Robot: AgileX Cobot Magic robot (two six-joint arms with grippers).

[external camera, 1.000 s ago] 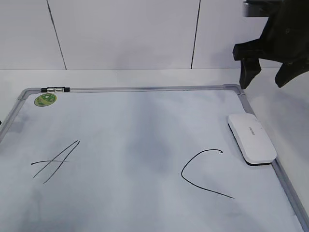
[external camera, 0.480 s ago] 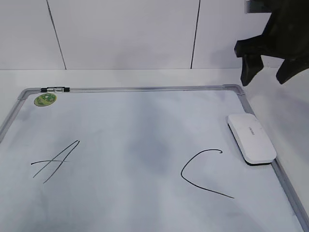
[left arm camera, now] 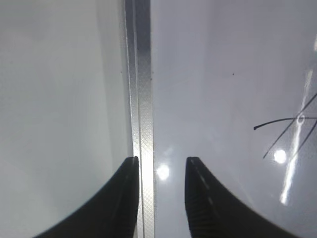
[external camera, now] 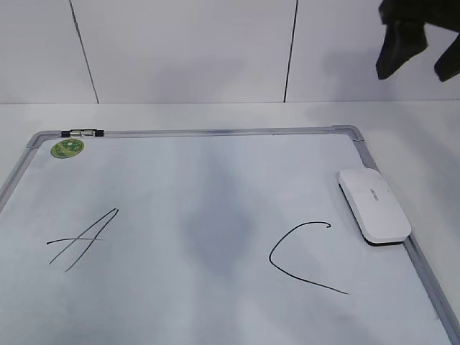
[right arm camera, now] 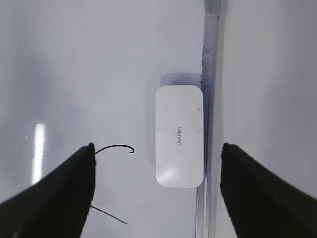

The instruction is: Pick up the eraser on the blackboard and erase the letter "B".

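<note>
The white eraser (external camera: 374,205) lies flat on the blackboard (external camera: 215,172), a white board, against its right frame. It also shows in the right wrist view (right arm camera: 179,143), lettering up. No letter "B" shows; a faint grey shadow falls on the board's middle, between a slanted "A" (external camera: 83,241) and a "C" (external camera: 305,255). My right gripper (external camera: 412,76) is open and empty, high above and behind the eraser; in its own view (right arm camera: 157,148) the eraser lies far below between the jaws. My left gripper (left arm camera: 162,161) is open and empty over the board's left frame (left arm camera: 141,99); it is outside the exterior view.
A round green sticker (external camera: 67,148) and a small black clip (external camera: 81,133) sit at the board's far left corner. The grey metal frame (external camera: 424,273) runs along the right edge. A white tiled wall (external camera: 187,50) stands behind the white table.
My right gripper has risen and moved right, away from the eraser. The eraser and the board have not moved.
</note>
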